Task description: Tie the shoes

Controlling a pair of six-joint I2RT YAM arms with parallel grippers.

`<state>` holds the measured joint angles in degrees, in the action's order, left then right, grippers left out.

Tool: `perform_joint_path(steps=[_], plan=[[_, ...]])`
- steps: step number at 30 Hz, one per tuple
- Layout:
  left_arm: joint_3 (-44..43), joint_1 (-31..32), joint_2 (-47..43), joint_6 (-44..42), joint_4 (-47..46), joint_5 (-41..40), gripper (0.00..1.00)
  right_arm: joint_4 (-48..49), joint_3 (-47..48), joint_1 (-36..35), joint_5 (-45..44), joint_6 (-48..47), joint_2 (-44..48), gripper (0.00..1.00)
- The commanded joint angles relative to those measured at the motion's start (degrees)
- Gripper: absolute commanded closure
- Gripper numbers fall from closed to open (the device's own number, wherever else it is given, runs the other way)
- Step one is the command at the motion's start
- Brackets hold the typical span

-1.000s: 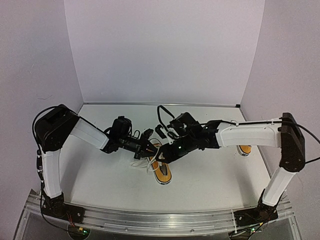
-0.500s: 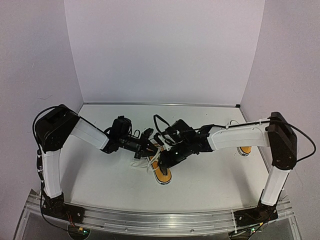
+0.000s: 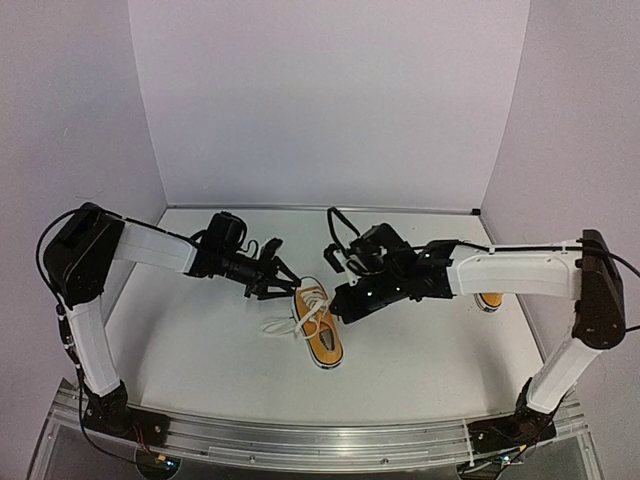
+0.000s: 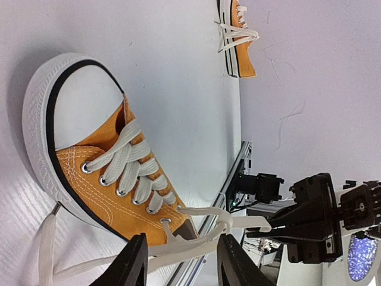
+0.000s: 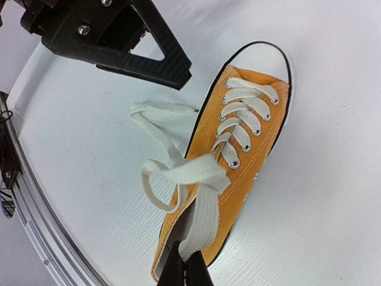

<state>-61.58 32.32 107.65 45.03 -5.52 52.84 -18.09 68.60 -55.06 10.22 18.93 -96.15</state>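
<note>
Step in hand: knotting the shoe [image 3: 320,328] at surface [image 3: 200,350] centre. My right jaws clench its lace [image 5: 199,229]; my left jaws, at 10 o'clock, stand released. Next, probably: left takes the loose end [image 5: 164,108].

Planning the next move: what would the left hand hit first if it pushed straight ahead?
Probably the loose white lace crossing between its open fingers, then the orange shoe just beyond; depth is unclear.
</note>
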Motion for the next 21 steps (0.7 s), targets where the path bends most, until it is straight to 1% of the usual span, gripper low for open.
perform_joint_path(steps=[1,3,5,8,11,15,18,21], plan=[[-6.48,-0.55,-8.37,-18.06,23.61,-9.46,0.57,-2.23,-3.25,1.21,-5.1,3.05,3.68,1.0],[-7.26,-1.01,-10.34,-22.59,29.9,-16.05,0.54,-3.19,-4.89,2.26,-6.04,3.95,4.5,1.0],[-7.08,-1.03,-11.99,-27.02,34.27,-22.16,0.54,-3.77,-6.52,3.06,-6.79,4.62,5.4,1.0],[-5.73,-0.56,-12.99,-32.44,37.0,-26.67,0.55,-4.45,-8.54,4.07,-7.57,5.21,5.87,1.0],[-7.1,1.79,-10.66,-36.86,40.62,-29.58,0.57,-4.3,-9.14,4.34,-6.21,5.11,4.21,1.0],[-9.93,6.86,-5.81,-39.56,44.27,-35.9,0.6,-1.28,-9.31,4.37,-2.99,4.83,1.27,1.0],[-10.92,8.6,-2.95,-39.4,44.13,-36.25,0.62,2.45,-9.79,4.35,0.32,4.82,-0.36,1.0],[-11.72,8.91,-1.22,-38.56,43.07,-36.39,0.62,5.82,-10.46,4.31,3.9,5.02,-2.34,1.0]])
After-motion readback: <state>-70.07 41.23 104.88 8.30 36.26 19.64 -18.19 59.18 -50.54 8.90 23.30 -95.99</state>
